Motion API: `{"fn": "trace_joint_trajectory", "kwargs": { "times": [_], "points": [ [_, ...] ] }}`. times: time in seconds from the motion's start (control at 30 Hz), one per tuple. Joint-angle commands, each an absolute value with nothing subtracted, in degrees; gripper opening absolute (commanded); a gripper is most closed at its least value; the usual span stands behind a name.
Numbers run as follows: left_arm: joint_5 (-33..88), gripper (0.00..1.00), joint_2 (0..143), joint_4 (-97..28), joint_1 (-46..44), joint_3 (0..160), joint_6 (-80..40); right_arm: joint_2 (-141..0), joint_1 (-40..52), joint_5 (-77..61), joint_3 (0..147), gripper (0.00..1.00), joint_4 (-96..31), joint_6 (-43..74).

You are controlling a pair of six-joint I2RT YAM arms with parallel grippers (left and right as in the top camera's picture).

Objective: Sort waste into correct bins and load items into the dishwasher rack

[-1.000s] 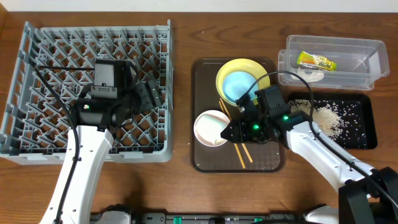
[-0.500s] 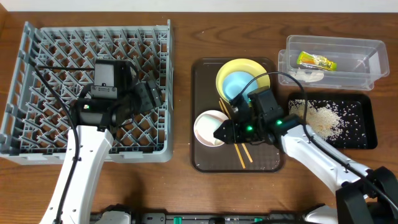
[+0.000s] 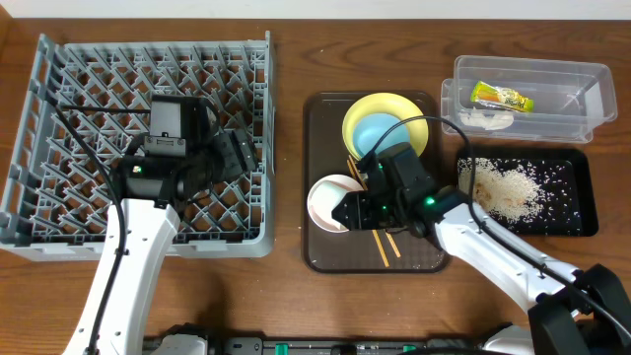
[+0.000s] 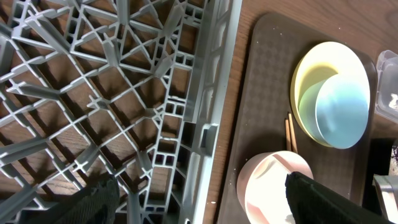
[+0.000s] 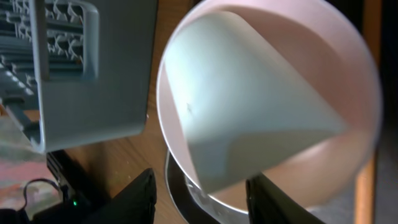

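nothing sits in the rack (image 3: 79, 99) yet; wrapper (image 3: 501, 97) and tissue (image 3: 483, 118) lie in the tub (image 3: 592, 74), rice (image 3: 503, 185) in the black tray (image 3: 577, 202), and my right gripper (image 3: 353, 209) gapes at the white bowl (image 3: 323, 197) on the brown tray (image 3: 325, 128), left gripper (image 4: 202, 180) spread wide over the rack.

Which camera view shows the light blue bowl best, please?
The left wrist view: the blue bowl sits whole and unobstructed in the yellow plate. Overhead, the right arm and its cable cover part of it. The right wrist view does not show it.
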State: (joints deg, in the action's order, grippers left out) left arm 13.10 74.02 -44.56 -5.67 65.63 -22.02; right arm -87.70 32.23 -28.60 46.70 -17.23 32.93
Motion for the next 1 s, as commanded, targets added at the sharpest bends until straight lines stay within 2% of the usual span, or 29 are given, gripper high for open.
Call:
{"fn": "trace_joint_trajectory", "kwargs": {
  "times": [0.0, 0.47, 0.77, 0.97],
  "points": [
    [12.34, 0.87, 74.06, -44.56, -5.48, 66.24, -20.99, -87.33, 34.17, -25.52, 46.26, 0.43, -15.42, 35.81],
    [12.34, 0.87, 74.06, -44.56, -5.48, 66.24, -20.99, -89.32, 35.44, -23.83, 46.24, 0.37, -12.62, 36.80],
    [12.34, 0.87, 74.06, -44.60, -5.48, 66.24, -20.99, -93.03, 35.44, -25.08, 46.24, 0.23, -8.23, 38.59],
    [12.34, 0.87, 74.06, -44.58, -5.48, 66.24, -20.99, -93.01, 35.42, -25.15, 46.26, 0.04, -8.03, 38.52]
  ]
}}
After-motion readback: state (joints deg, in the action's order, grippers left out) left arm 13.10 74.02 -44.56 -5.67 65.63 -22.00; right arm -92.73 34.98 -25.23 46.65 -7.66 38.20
